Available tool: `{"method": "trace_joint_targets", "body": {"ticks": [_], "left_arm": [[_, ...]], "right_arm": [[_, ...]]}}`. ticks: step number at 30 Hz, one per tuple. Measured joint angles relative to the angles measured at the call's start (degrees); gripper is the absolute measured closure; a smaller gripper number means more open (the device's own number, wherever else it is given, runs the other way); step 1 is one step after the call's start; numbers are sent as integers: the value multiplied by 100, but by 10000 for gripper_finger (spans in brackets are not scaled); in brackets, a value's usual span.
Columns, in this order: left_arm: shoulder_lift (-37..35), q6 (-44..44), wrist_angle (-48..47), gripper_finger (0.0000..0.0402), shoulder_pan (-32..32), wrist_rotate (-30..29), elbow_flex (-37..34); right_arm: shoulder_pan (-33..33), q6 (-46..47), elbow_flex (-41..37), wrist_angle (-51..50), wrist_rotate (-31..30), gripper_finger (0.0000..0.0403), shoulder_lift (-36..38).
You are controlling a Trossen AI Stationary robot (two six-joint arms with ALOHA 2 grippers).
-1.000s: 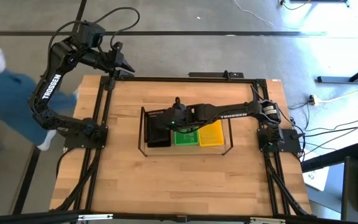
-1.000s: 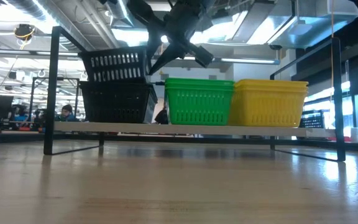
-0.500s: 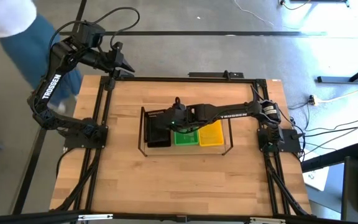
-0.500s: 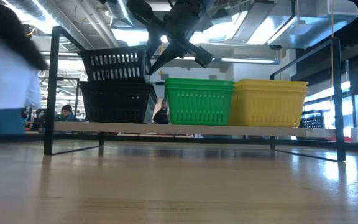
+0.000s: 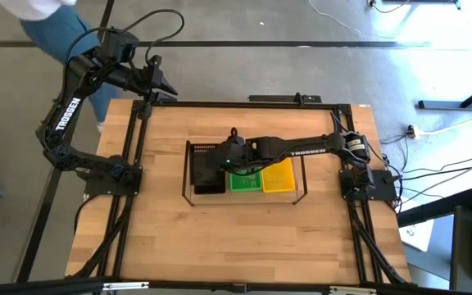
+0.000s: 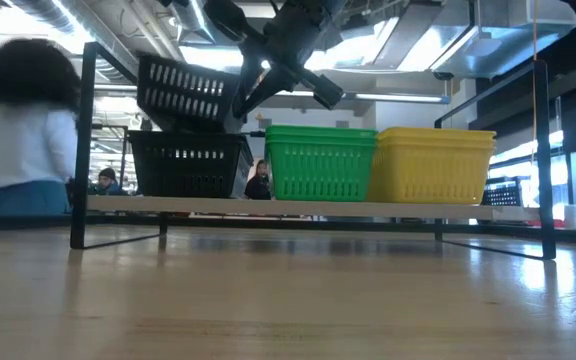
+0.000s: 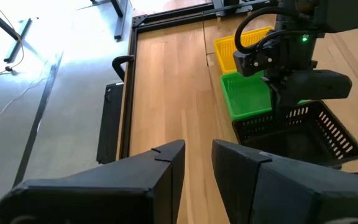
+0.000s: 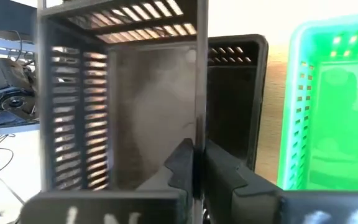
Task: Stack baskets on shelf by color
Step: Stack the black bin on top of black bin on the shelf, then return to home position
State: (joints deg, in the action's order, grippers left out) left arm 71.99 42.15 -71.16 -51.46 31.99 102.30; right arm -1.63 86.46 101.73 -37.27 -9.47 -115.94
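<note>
My right gripper (image 5: pixel 226 161) reaches over the shelf (image 6: pixel 528 211) and is shut on a black basket (image 6: pixel 183 90). That basket hangs tilted just above the black basket stack (image 6: pixel 188 165) at the shelf's left end. Green baskets (image 6: pixel 320 160) stand in the middle and yellow baskets (image 6: pixel 431 165) at the right, their bottoms on the wood base. My left gripper (image 5: pixel 166 86) waits open beyond the table's far left corner. My right gripper holds the black basket by its end wall (image 8: pixel 197 106) on the side toward the green baskets. The wall is pinched with one finger (image 8: pixel 180 163) inside the basket and the other outside. The fingers come slanting down from the right. The basket is lifted clear and tilted.
The black metal frame (image 5: pixel 244 104) runs around the tabletop. Bare wood (image 5: pixel 220 238) lies between the shelf and the near edge. A person (image 6: pixel 23 130) passes behind the table on the left, beyond the left arm.
The right gripper has tipped the black basket. It was already held nearly level just above the black stack; it now hangs tilted above it, its left end highest. The person behind the table has walked along the left side.
</note>
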Motion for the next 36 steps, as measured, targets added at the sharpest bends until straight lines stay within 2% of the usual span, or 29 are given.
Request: {"method": "trace_joint_targets", "body": {"ticks": [6,17,22,30,32,36], "left_arm": [[0,0,0,328,0,0,0],[0,0,0,328,0,0,0],[0,0,0,328,0,-2,0],[0,-112,0,328,0,-170,0],[0,-114,0,328,2,-184,0],[0,-117,0,328,1,-234,0]], "right_arm": [[2,-15,0,9,-11,375,0],[6,26,0,39,-123,309,0],[31,-246,217,60,-309,307,11],[28,-303,839,-482,-804,306,15],[25,-571,995,-544,-1034,306,15],[26,-1762,1406,-685,-1348,306,15]]}}
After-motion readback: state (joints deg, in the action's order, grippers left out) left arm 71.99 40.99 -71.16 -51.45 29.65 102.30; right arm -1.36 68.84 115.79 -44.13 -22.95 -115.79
